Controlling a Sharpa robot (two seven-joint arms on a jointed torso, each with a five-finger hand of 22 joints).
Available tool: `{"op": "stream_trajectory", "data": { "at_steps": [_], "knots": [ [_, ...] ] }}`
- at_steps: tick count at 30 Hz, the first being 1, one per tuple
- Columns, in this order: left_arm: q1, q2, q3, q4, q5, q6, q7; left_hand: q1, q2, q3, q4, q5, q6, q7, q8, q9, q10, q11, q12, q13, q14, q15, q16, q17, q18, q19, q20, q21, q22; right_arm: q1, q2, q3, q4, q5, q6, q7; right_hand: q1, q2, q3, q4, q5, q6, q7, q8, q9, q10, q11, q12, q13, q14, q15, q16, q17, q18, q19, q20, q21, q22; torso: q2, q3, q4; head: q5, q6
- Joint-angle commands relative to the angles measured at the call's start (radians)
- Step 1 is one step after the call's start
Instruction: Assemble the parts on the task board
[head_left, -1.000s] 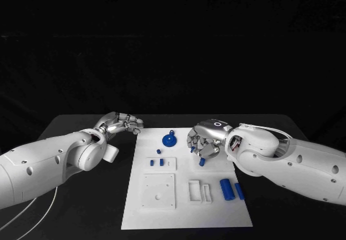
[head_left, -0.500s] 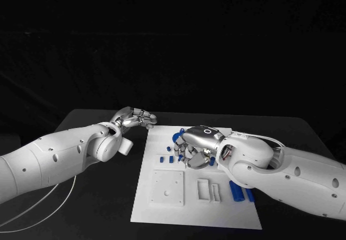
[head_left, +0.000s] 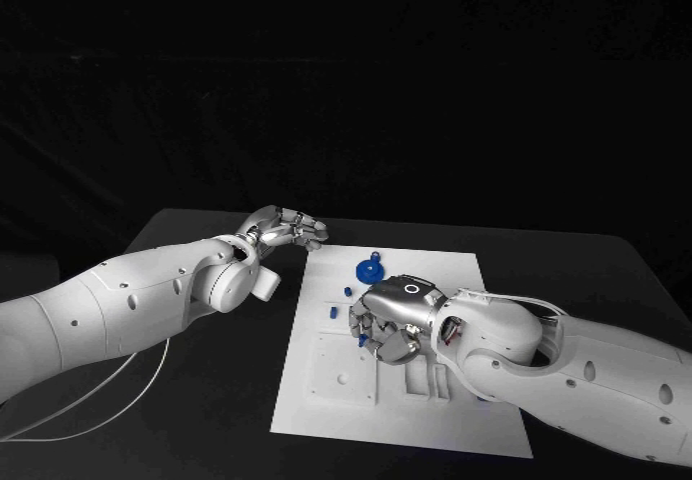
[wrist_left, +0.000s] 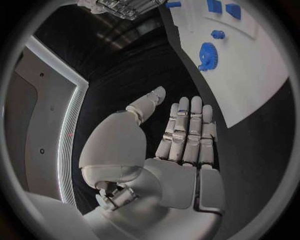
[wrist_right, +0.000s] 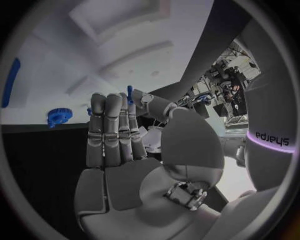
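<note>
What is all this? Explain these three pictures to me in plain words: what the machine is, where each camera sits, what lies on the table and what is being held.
This is a robot with two white arms, each ending in a silver hand. The square picture comes from a camera on its head, looking down at a black table. The two round pictures come from cameras at its wrists, each looking out from behind that arm's hand. On the table lies a white task board with small blue parts on it, among them a blue gear. The left hand hangs over the table beside the board's far corner, fingers partly curled, holding nothing. The right hand is over the board and seems to pinch a small blue peg between thumb and finger.
</note>
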Motion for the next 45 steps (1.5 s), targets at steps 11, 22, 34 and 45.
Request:
{"op": "stream_trajectory", "data": {
  "at_steps": [11, 22, 34, 45],
  "knots": [
    [0.001, -0.001, 0.001, 0.000, 0.008, 0.003, 0.011, -0.002, 0.009, -0.006, -0.001, 0.005, -0.006, -0.001, 0.004, -0.001, -0.007, -0.001, -0.002, -0.002, 0.007, 0.001, -0.007, 0.002, 0.015, 0.006, -0.003, -0.006, 0.001, -0.013, -0.005, -0.008, 0.007, -0.031, 0.027, 0.004, 0.000, 0.004, -0.001, 0.002, 0.006, 0.005, -0.001, 0.003, 0.004, 0.004, 0.003, -0.006, 0.002, 0.000, -0.007, 0.006, 0.001, 0.015, -0.003, -0.007, 0.005, 0.002, 0.000, 0.0019, -0.0017, 0.013, -0.016],
    [0.001, -0.001, 0.001, 0.001, 0.008, 0.005, 0.011, -0.002, 0.009, -0.007, -0.001, 0.005, -0.006, -0.001, 0.004, -0.002, -0.008, -0.001, -0.002, -0.002, 0.007, 0.001, -0.008, 0.003, 0.015, 0.006, -0.003, -0.007, 0.002, -0.016, -0.002, -0.020, -0.004, -0.033, 0.033, 0.003, 0.000, 0.006, -0.002, 0.000, 0.007, 0.005, -0.001, 0.003, 0.005, 0.004, 0.003, -0.007, 0.004, 0.000, -0.007, 0.006, 0.001, 0.015, -0.003, -0.007, 0.005, 0.002, 0.000, 0.0012, -0.0006, 0.010, -0.018],
    [0.001, -0.002, 0.001, 0.003, 0.008, 0.007, 0.010, -0.003, 0.009, -0.007, -0.001, 0.005, -0.006, -0.001, 0.004, -0.002, -0.008, -0.001, -0.002, -0.002, 0.007, 0.001, -0.010, 0.004, 0.014, 0.006, -0.003, -0.008, 0.002, -0.019, 0.011, -0.027, -0.022, -0.064, 0.025, 0.002, 0.000, 0.007, -0.003, -0.002, 0.008, 0.005, -0.001, 0.003, 0.007, 0.003, 0.003, -0.007, 0.006, 0.000, -0.007, 0.007, 0.001, 0.015, -0.003, -0.008, 0.005, 0.002, 0.000, 0.0005, -0.0002, 0.013, -0.021],
    [0.001, -0.003, 0.001, 0.002, 0.008, 0.010, 0.007, -0.003, 0.009, -0.007, -0.001, 0.005, -0.007, 0.000, 0.004, -0.002, -0.009, -0.001, -0.002, -0.003, 0.007, 0.001, -0.011, 0.006, 0.014, 0.005, -0.003, -0.008, 0.002, -0.019, 0.011, -0.028, -0.020, -0.076, 0.020, -0.001, 0.000, 0.007, -0.003, -0.003, 0.008, 0.005, -0.001, 0.003, 0.008, 0.004, 0.002, -0.007, 0.007, 0.000, -0.008, 0.007, 0.001, 0.015, -0.003, -0.008, 0.006, 0.003, 0.000, 0.0008, -0.0002, 0.013, -0.023]
  ]
}}
